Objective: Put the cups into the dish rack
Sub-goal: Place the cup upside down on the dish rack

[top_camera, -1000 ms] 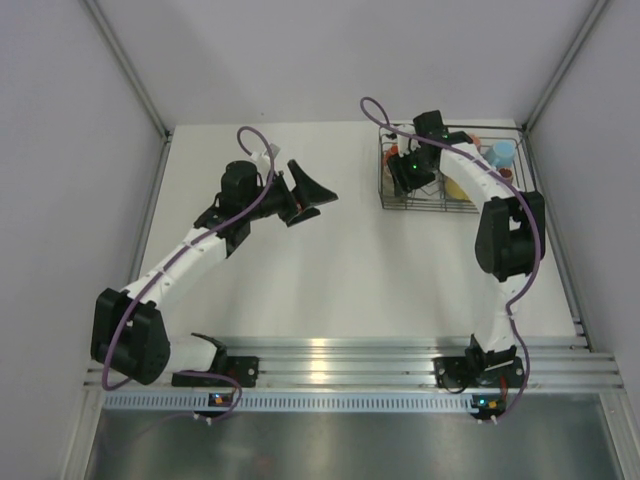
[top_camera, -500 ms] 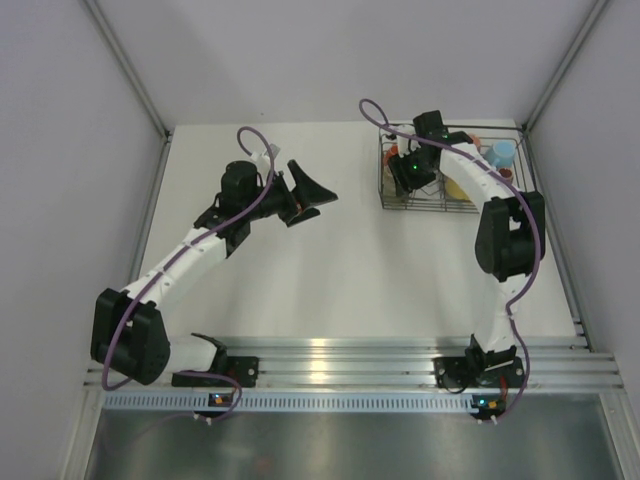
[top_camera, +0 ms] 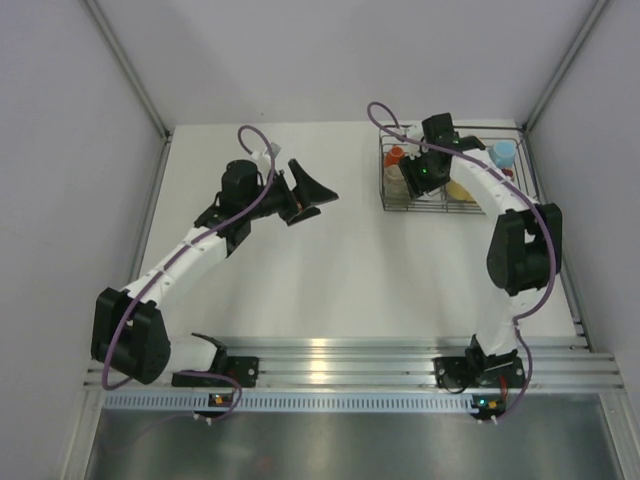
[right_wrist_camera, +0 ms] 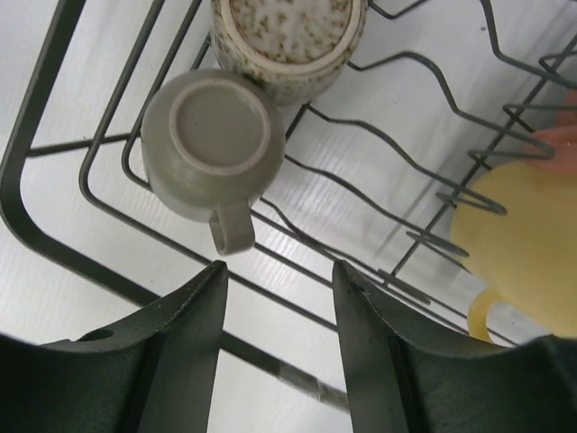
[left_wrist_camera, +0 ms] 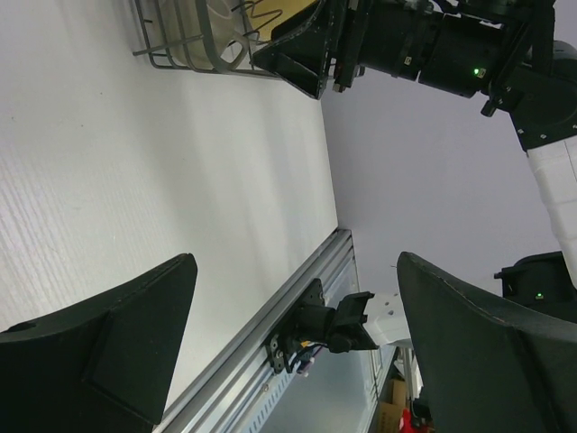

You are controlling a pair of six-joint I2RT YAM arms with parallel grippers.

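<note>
On the right arm [top_camera: 520,250], the jaws are spread, empty, above the rack [top_camera: 384,180]. A grey cup [right_wrist_camera: 209,140] is seated inverted in its corner — just beyond the jaw tips, handle pointed at the gap. The left jaws — also spread — are far off.

the right gripper [right_wrist_camera: 277,271] is carried rightward along the dish rack [top_camera: 383,188], and its elbow is swung out to the right. an orange cup [top_camera: 396,155] and a grey-olive cup [right_wrist_camera: 212,144] are uncovered just left of the spread, empty fingers.
</note>
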